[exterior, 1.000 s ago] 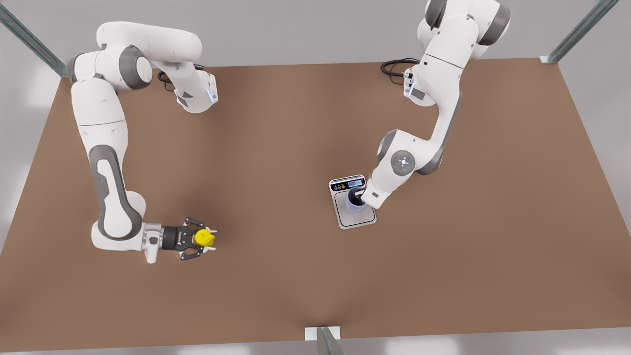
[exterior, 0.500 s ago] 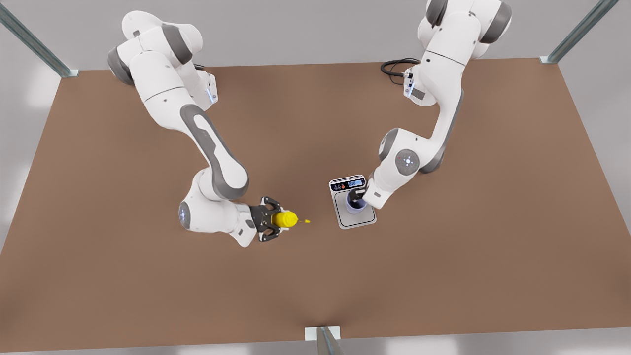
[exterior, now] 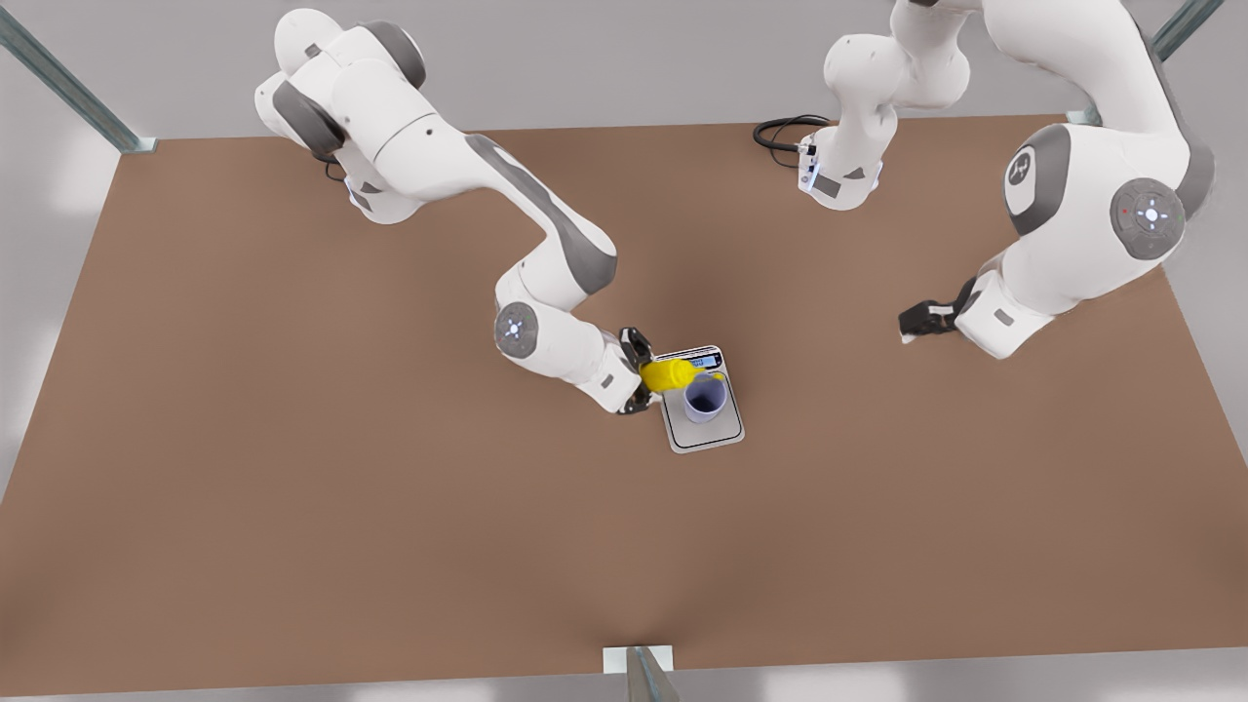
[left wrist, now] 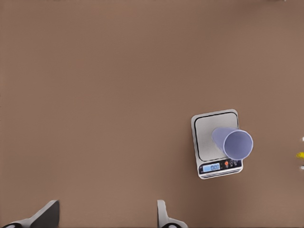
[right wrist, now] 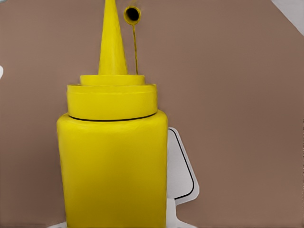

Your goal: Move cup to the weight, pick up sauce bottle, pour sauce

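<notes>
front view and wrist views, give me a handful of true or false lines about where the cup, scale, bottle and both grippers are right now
1. The cup stands on the weight. True.
2. The sauce bottle lies on the table. False: it is held above the weight's edge, tipped on its side, its nozzle toward the cup.
3. The right gripper is shut on the sauce bottle. True.
4. The left gripper grips the cup. False: it is open and well away, toward the front view's right, holding nothing.
5. The weight's display strip is on the side nearer the arms' bases. True.
6. The cup lies toppled. False: it stands upright, mouth up.
</notes>
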{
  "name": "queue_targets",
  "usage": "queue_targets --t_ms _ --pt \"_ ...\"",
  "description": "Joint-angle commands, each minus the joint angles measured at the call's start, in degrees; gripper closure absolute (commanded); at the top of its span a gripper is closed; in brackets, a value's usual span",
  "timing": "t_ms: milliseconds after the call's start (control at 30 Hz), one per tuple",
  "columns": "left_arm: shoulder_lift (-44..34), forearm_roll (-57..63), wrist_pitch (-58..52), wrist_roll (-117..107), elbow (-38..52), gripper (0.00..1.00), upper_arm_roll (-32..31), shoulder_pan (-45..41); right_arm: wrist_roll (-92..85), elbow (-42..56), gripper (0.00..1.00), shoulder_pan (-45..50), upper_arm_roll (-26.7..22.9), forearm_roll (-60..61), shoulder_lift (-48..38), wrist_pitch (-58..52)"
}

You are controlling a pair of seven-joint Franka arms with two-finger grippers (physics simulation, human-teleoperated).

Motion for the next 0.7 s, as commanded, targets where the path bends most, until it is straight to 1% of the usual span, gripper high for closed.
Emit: queue_targets --t_ms 0,67,100,167,233,267,300,367,400,433,467,500,567,600,667 --pt "0.2 5.8 0.1 0.0 -0.1 0.0 0.0 -0.1 0.1 0.0 0.51 0.1 0.0 -0.2 0.0 0.0" --pt "1.0 5.8 0.1 0.0 0.0 0.0 0.0 -0.1 0.1 0.0 0.51 1.6 -2.1 -0.3 0.3 0.1" --pt "1.2 5.7 0.1 0.0 0.0 0.0 0.0 -0.1 0.1 0.0 0.51 1.9 -2.4 -0.3 0.3 0.0" --pt "1.4 5.7 0.1 0.0 0.0 0.0 0.0 -0.1 0.1 0.0 0.51 1.1 -2.3 0.5 0.2 0.0" --pt "1.7 5.7 0.1 0.0 0.0 0.0 -0.1 -0.1 -1.1 -0.8 0.51 -3.1 -1.1 2.9 0.0 -0.9" --pt "1.7 5.7 0.1 0.0 0.0 0.0 -0.1 -0.1 -2.8 -0.9 0.51 -7.0 1.7 3.9 -0.1 -3.0" --pt "1.7 5.7 0.1 0.0 0.0 0.0 -0.1 -0.1 -4.0 -1.4 0.51 -12.4 6.6 4.3 -0.1 -3.9" --pt "3.0 5.7 0.1 -0.1 0.1 0.0 -0.1 -0.1 -10.8 -6.3 0.51 -28.3 20.7 4.4 -0.1 -4.2" --pt "4.2 5.7 0.3 -0.1 0.3 0.0 -0.1 -0.6 -14.5 -8.9 0.52 -35.6 26.2 4.4 0.0 -4.2" --pt "5.3 5.6 0.3 -0.1 0.4 0.0 0.0 -2.2 -19.6 -11.1 0.52 -41.6 29.8 4.7 0.2 -4.4" --pt "7.1 5.1 -0.3 -0.2 2.6 0.0 -0.1 -4.8 -23.3 -12.1 0.52 -45.9 31.7 5.3 0.5 -6.8" --pt "7.5 5.0 -0.3 -0.9 2.7 0.0 0.0 -7.2 -25.8 -12.3 0.52 -47.4 31.7 6.1 0.6 -8.8" --pt "7.5 4.2 0.1 -1.0 3.1 0.0 0.1 -7.2 -27.9 -12.5 0.52 -49.4 31.7 6.2 1.1 -10.2" --pt "8.1 1.8 -0.2 -1.1 5.9 0.0 0.0 -7.1 -28.8 -12.5 0.52 -50.0 31.6 6.6 1.4 -11.4" --pt "8.1 -1.9 -0.2 -0.6 6.9 0.0 0.2 -6.9 -31.7 -12.5 0.51 -51.3 31.6 6.8 2.6 -12.4"
